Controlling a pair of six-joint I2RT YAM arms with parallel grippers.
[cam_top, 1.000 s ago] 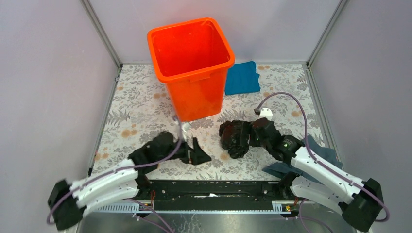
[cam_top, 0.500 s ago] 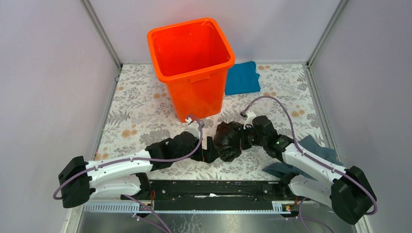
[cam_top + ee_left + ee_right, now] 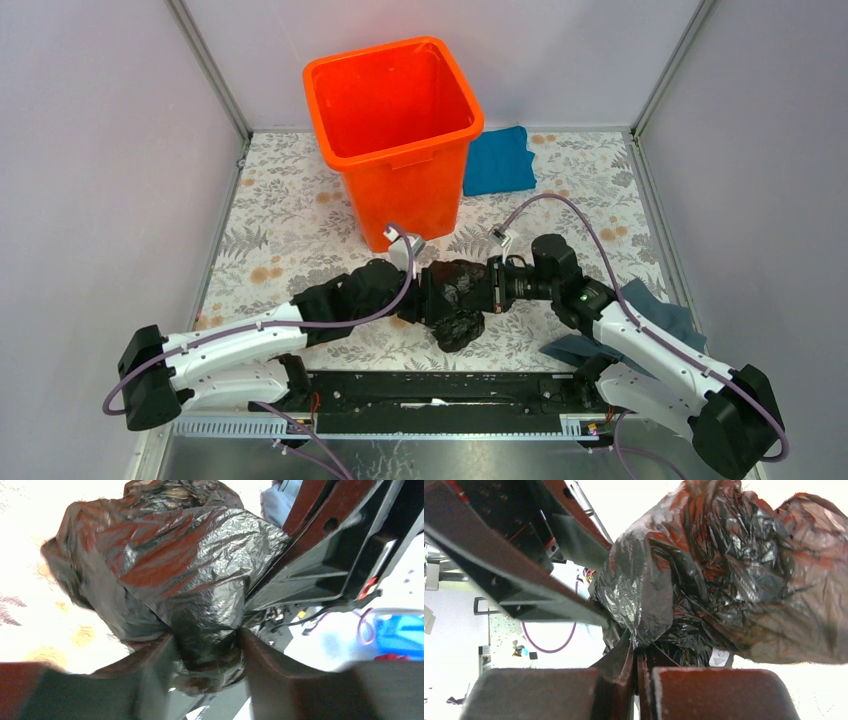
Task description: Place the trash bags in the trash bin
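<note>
Surface: floral table (image 3: 290,215)
trash bags (image 3: 458,300): lower centre; light, limp, slippery; grip bunched folds
left gripper (image 3: 206,639): clamping film
right gripper (image 3: 634,650): pinching film

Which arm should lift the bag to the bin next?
Left, probably. The right gripper is already pinched shut on the black bag. The left gripper is closing on a fold to take over. The orange bin stands just behind the bag.
</note>
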